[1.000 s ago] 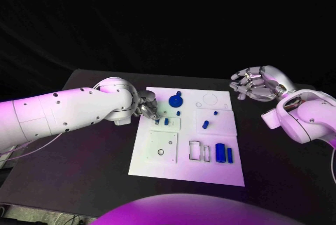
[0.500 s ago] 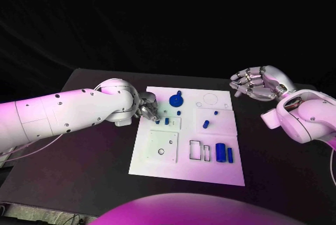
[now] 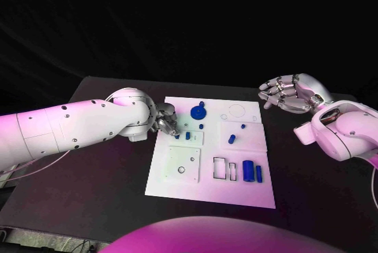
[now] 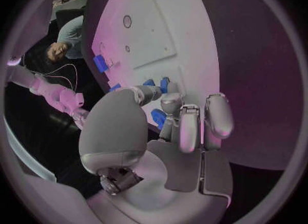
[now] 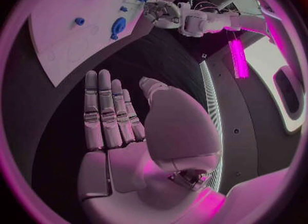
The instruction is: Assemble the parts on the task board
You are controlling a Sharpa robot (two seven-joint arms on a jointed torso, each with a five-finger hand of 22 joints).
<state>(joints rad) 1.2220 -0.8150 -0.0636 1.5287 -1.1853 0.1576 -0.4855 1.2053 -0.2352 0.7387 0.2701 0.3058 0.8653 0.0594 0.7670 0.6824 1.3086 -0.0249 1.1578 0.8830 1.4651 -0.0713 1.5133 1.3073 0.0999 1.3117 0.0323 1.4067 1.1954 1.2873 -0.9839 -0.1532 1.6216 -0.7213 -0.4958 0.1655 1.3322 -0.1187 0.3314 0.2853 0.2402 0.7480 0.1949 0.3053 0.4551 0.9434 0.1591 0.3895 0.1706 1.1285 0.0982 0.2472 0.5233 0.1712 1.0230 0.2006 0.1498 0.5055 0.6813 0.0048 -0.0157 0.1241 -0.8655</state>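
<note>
The flat white rectangular task board lay in the middle of the black surface, with dark bare room on both sides of it. The left hand sat at the board's upper left edge, fingers curled down beside a small blue peg; whether it gripped anything could not be told. The right hand hovered at the upper right of the frame, off the board's corner, fingers straight, side by side and empty. Two blue cylinders lay near the board's lower right edge, a round blue disc near its top.
</note>
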